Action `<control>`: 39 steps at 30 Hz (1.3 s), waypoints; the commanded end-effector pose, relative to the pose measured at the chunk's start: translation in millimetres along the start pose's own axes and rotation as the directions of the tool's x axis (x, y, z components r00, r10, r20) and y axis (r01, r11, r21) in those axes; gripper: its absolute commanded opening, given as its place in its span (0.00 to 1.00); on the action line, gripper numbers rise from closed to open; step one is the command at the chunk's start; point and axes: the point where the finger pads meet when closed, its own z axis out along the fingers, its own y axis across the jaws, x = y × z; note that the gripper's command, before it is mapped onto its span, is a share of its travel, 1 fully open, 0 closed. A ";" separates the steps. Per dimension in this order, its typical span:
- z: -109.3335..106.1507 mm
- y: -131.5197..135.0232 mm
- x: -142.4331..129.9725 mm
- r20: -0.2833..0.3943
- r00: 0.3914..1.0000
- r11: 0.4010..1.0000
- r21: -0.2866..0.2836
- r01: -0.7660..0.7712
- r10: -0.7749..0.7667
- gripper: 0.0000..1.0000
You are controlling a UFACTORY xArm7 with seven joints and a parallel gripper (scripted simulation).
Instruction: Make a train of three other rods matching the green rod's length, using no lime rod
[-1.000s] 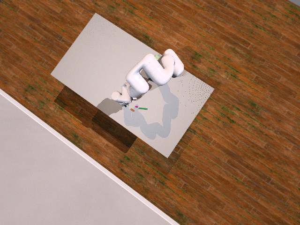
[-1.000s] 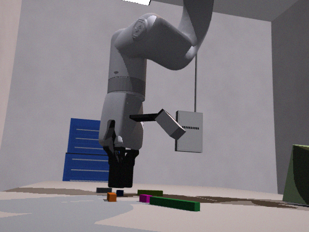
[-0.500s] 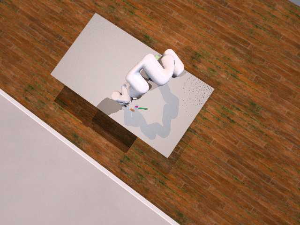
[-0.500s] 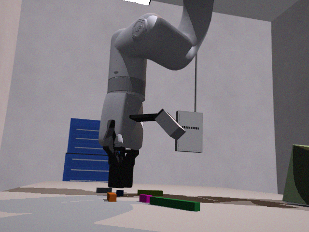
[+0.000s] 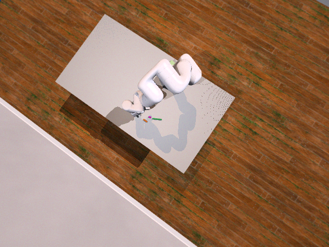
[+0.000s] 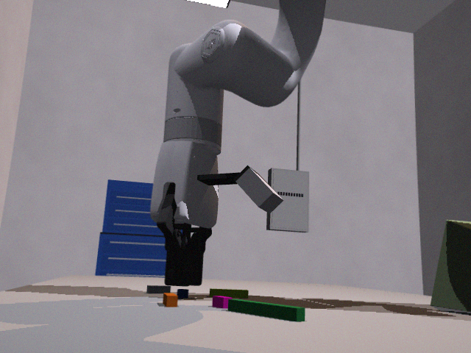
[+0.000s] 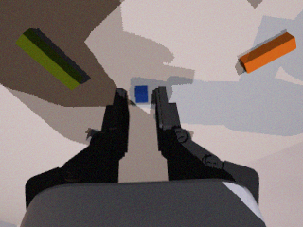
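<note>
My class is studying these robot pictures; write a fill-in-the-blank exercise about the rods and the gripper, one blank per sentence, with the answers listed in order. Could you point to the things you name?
1. In the wrist view, the small rod seen between the black gripper's fingertips [image 6: 183, 282] is coloured ____.
2. In the exterior view, the longest rod on the pale table [image 5: 90, 53] [image 6: 342, 330] is coloured ____.
3. In the wrist view, the rod at the upper right is coloured ____.

Missing words: blue; green; orange.

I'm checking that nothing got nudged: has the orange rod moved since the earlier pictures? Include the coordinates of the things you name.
No. In the exterior view the orange rod [image 5: 145, 120] [image 6: 170, 299] [image 7: 268, 52] sits at the same spot left of the magenta rod [image 5: 149, 117] [image 6: 220, 301].
</note>
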 end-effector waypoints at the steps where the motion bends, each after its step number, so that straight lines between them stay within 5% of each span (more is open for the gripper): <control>1: -1.6 0.1 -1.8 0.004 1.000 1.000 -0.001 0.000 0.000 0.24; 39: 12.5 0.1 -1.8 0.004 1.000 1.000 -0.001 0.000 0.000 0.24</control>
